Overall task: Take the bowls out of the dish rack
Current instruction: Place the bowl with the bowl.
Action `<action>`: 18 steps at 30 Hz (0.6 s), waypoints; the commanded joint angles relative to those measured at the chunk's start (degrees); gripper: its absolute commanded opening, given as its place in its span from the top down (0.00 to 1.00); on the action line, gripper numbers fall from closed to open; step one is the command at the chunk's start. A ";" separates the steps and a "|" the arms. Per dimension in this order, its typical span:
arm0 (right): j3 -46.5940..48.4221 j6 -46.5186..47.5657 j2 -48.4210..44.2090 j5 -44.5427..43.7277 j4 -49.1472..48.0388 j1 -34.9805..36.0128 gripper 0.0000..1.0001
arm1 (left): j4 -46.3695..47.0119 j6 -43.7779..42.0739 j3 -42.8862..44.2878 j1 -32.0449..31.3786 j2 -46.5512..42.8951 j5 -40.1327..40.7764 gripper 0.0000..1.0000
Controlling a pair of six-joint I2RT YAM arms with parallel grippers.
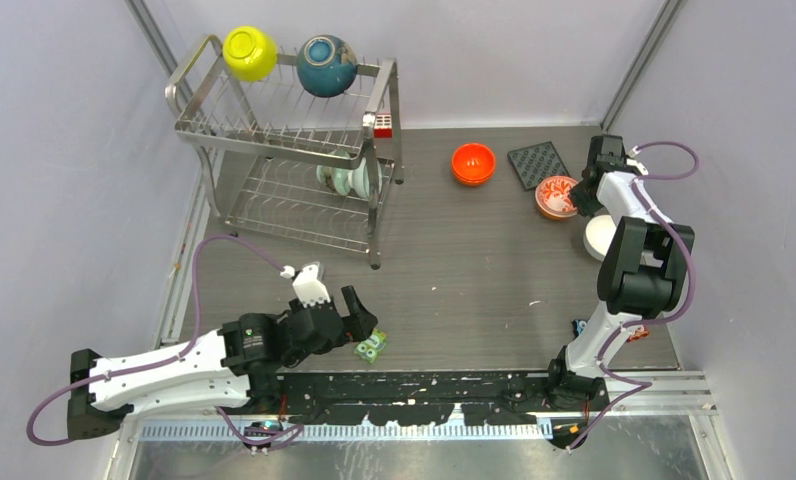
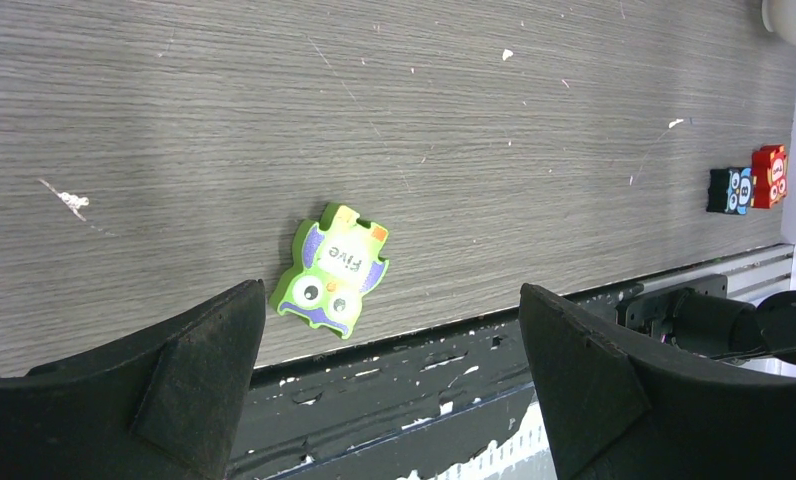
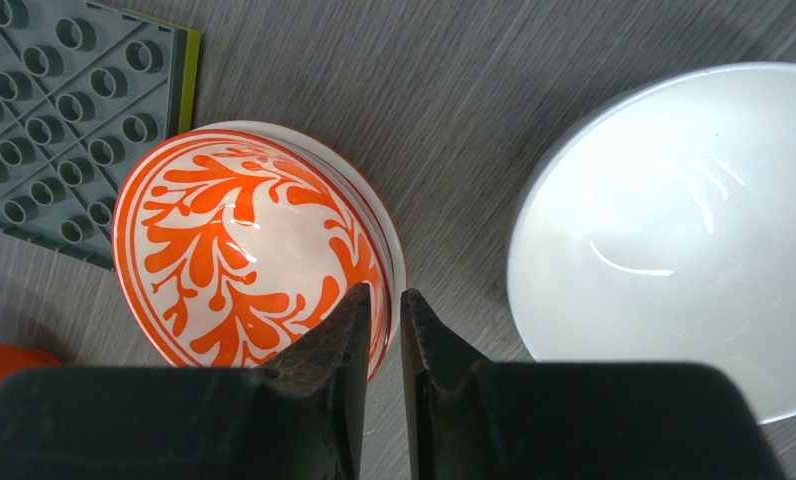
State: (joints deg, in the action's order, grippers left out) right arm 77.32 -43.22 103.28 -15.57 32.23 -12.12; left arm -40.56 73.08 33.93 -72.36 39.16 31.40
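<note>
**Q:** Where's the bowl you're on?

**A:** The flowered bowl (image 3: 249, 250) sits on the tabletop (image 1: 454, 270) at the far right. It is just beside the white bowl (image 3: 674, 230) on one side and close to the dark studded mat (image 3: 54, 120) on the other. My right hand (image 3: 386, 295) is nearly pressed together, pinching the near rim with one finger inside and one outside.

**Q:** Is it lifted or resting?

**A:** It looks to be resting, though I can't be sure from here.

**Q:** What worries you?

**A:** The grip is thin, only fingertips on a glazed lip. If I raise or drag it, I'd expect the bowl to pivot and slide out. The white bowl is so close that any swing sideways could knock the two together. Pulling away without spreading first would tip it.

**Q:** And the rest?

**A:** The orange bowl (image 1: 473, 163) is out too, left of the mat. The dish rack (image 1: 274, 125) holds the yellow-green bowl (image 1: 250, 52) and the teal bowl (image 1: 326, 66), both upside down on the upper tier. Some pale bowls (image 1: 349, 180) stand on the lower tier. The upper two look ready to slide if the wires get bumped.

**Q:** Your other hand?

**A:** My left hand (image 2: 392, 295) is spread wide and holds nothing. It hangs low near the front edge by a green owl block (image 2: 331, 270), well apart from the rack. Reaching from there, it could sweep that block along.
</note>
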 commanded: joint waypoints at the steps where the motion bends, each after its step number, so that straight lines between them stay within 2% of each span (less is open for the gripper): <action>1: 1.60 0.68 0.65 -1.20 -0.15 -0.16 0.79 | 0.76 0.12 0.21 0.02 -0.04 1.12 0.01; 6: 1.61 0.77 1.24 -1.09 -0.23 -0.18 0.85 | 0.53 0.05 0.36 0.05 -0.13 1.38 0.01; 16: 1.83 0.87 1.83 -0.69 -0.15 -0.14 0.87 | 0.65 0.00 0.53 0.02 0.35 1.65 0.01; 18: 1.83 0.88 1.79 -0.97 -0.08 -0.22 0.84 | 0.65 -0.19 0.56 0.09 0.31 1.65 0.01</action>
State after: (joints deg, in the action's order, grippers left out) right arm 77.36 -42.98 104.66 -15.35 32.12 -12.12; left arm -40.56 73.06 33.93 -72.36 39.42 31.42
